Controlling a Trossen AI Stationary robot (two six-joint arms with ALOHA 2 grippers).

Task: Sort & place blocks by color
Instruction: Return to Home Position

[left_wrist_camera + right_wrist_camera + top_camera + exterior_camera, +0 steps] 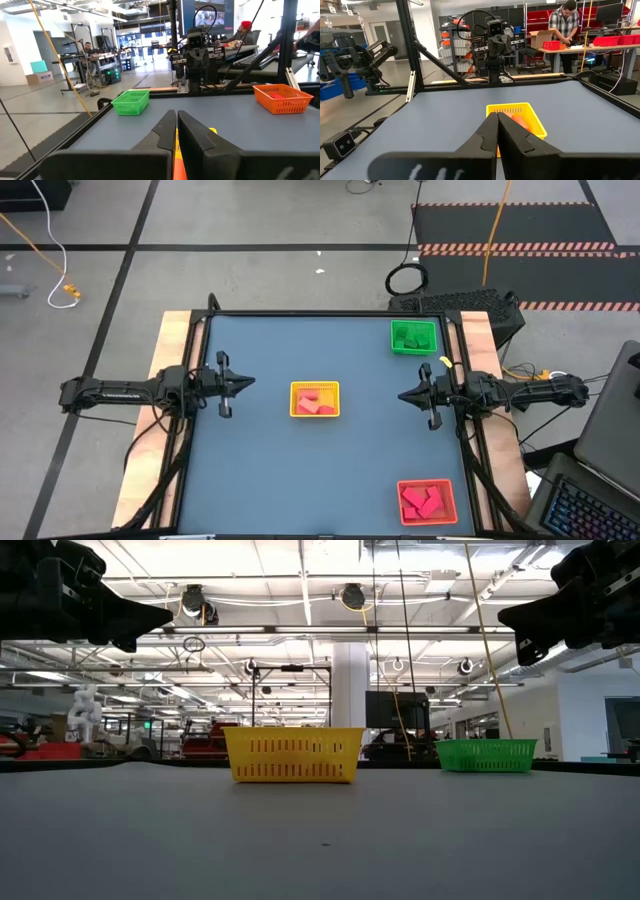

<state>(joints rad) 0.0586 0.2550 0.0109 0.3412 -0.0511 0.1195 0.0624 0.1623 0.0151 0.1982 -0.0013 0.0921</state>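
- Though lifted clear of the dark blue-grey table top (250, 480), the left gripper (248, 383) sits at the table's left side and points inward. Its jaws are pressed together on nothing.
- Right gripper (403, 395): opposite, at the right side, also raised and pointing inward, with its jaws closed and empty.
- Yellow slotted plastic basket (293, 400): mid-table, between the two grippers and apart from both. It holds orange-red blocks (318, 402).
- Green slotted plastic basket (414, 323): by the right edge, toward the high view's top. It holds green blocks (413, 337).
- Orange slotted plastic basket (400, 502): by the right edge, toward the high view's bottom. It holds red blocks (425, 502).
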